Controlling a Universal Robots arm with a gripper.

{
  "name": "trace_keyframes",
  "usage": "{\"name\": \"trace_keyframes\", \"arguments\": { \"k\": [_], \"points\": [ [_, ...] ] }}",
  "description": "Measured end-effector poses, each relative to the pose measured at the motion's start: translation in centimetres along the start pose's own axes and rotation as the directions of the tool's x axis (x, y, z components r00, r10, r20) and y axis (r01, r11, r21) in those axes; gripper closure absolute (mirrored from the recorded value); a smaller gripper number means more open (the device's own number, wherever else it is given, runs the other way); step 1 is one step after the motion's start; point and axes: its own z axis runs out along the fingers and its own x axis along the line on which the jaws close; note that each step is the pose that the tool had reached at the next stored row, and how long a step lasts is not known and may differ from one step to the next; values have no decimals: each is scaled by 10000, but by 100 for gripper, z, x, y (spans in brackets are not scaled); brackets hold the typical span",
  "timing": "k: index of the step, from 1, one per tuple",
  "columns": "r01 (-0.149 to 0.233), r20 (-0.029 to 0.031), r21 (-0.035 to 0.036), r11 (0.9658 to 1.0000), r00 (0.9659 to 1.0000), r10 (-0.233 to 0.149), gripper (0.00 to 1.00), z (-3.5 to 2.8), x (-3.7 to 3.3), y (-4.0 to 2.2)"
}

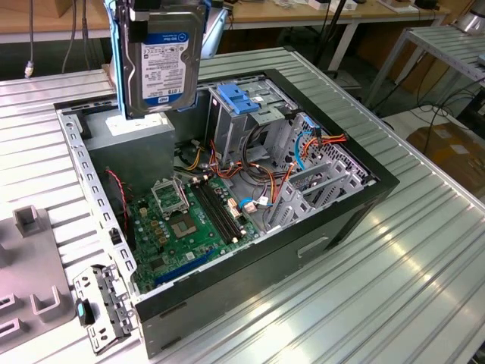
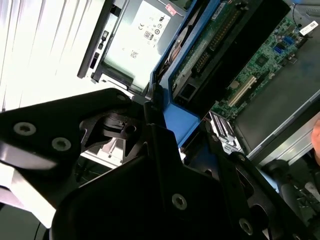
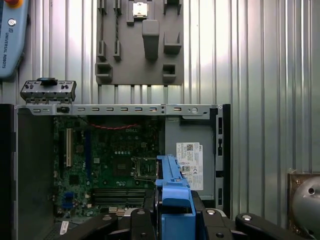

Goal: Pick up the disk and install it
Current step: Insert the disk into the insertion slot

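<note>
Above the open black computer case (image 1: 333, 220), the silver rectangular metal hard drive with blue plastic side rails (image 1: 161, 64) hangs on end in the exterior view. Its long axis is upright, its white-and-blue label faces the camera, and its lower end sits over the grey power-supply box (image 1: 144, 155). I see the claw (image 1: 168, 9) clamped on the drive's upper end, with the arm reaching straight down from above.

The first wrist view looks down past the drive's blue edge (image 3: 174, 195) into the case. It also gives me what the exterior view barely catches: the grey moulded fixture plate (image 3: 140, 45) on the ribbed metal counter (image 3: 260, 75) beyond the case. The second wrist view shows the drive's back face (image 2: 205, 45), a green circuit board that the exterior view hides.
</note>
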Motion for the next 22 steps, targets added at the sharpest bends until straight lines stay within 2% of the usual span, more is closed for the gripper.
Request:
{"name": "trace_keyframes", "arguments": {
  "k": [10,12,22],
  "points": [
    [-1,1,19,10000,10000,1,63,5,178,-1],
    [0,3,33,10000,10000,0,63,8,231,-2],
    [0,3,41,10000,10000,0,63,9,339,-3]
  ]
}}
